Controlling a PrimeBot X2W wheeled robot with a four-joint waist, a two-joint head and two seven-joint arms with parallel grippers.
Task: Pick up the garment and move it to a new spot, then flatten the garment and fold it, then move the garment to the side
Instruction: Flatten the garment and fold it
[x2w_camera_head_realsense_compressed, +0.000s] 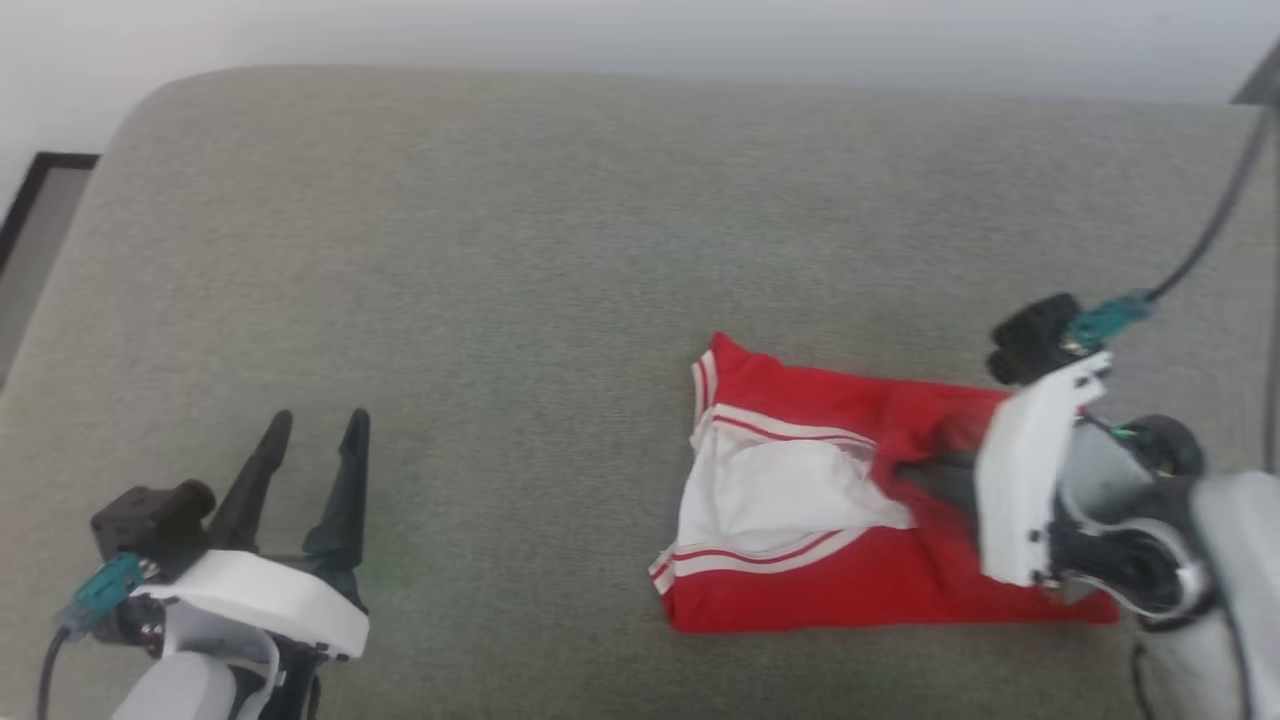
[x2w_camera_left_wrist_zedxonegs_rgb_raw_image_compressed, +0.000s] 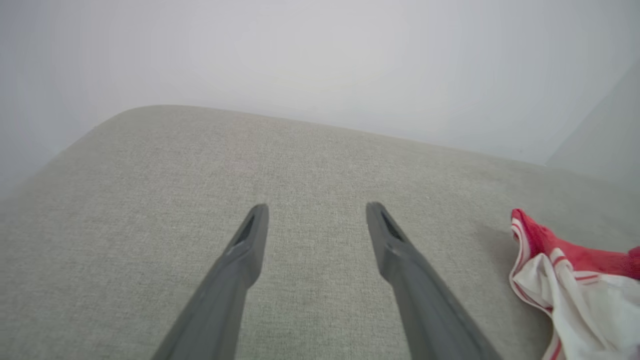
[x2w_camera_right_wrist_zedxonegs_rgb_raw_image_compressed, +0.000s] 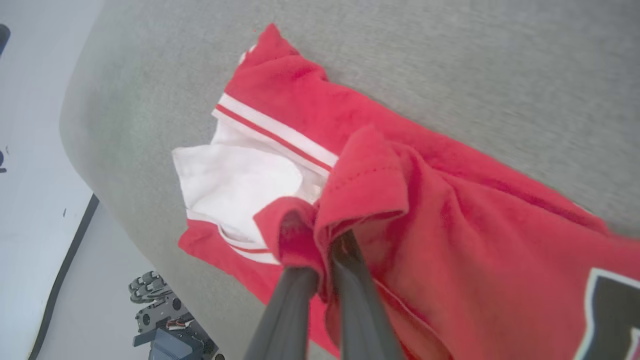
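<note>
The garment (x2w_camera_head_realsense_compressed: 800, 585) lies bunched in a rough rectangle on the right half of the grey woven cushion (x2w_camera_head_realsense_compressed: 500, 250), nearer the front edge than the back; it is red, with a white panel (x2w_camera_head_realsense_compressed: 770, 490) facing up at its left end, bordered above and below by red-and-white striped trim (x2w_camera_head_realsense_compressed: 775, 428); in the right wrist view the garment (x2w_camera_right_wrist_zedxonegs_rgb_raw_image_compressed: 465, 235) runs from upper left to lower right, and a corner of black, white-outlined lettering (x2w_camera_right_wrist_zedxonegs_rgb_raw_image_compressed: 612, 310) shows at the lower right edge; the right gripper (x2w_camera_right_wrist_zedxonegs_rgb_raw_image_compressed: 322, 245) comes in from the garment's right end, its 2 dark fingers drawn close together and clamped on a raised fold of red cloth, which wraps over both tips and hides them; in the head view the right gripper (x2w_camera_head_realsense_compressed: 925, 478) is largely covered by its own white wrist plate, with a dark stretch of finger reaching left into the red cloth; the left gripper (x2w_camera_head_realsense_compressed: 318, 425) sits at the lower left, well apart from the garment, its 2 fingers spread wide with only cushion between them; in the left wrist view the left gripper (x2w_camera_left_wrist_zedxonegs_rgb_raw_image_compressed: 316, 207) points across the cushion (x2w_camera_left_wrist_zedxonegs_rgb_raw_image_compressed: 150, 200) toward a pale wall (x2w_camera_left_wrist_zedxonegs_rgb_raw_image_compressed: 320, 60), and the white, striped end of the garment (x2w_camera_left_wrist_zedxonegs_rgb_raw_image_compressed: 575, 270) shows at the right edge.
</note>
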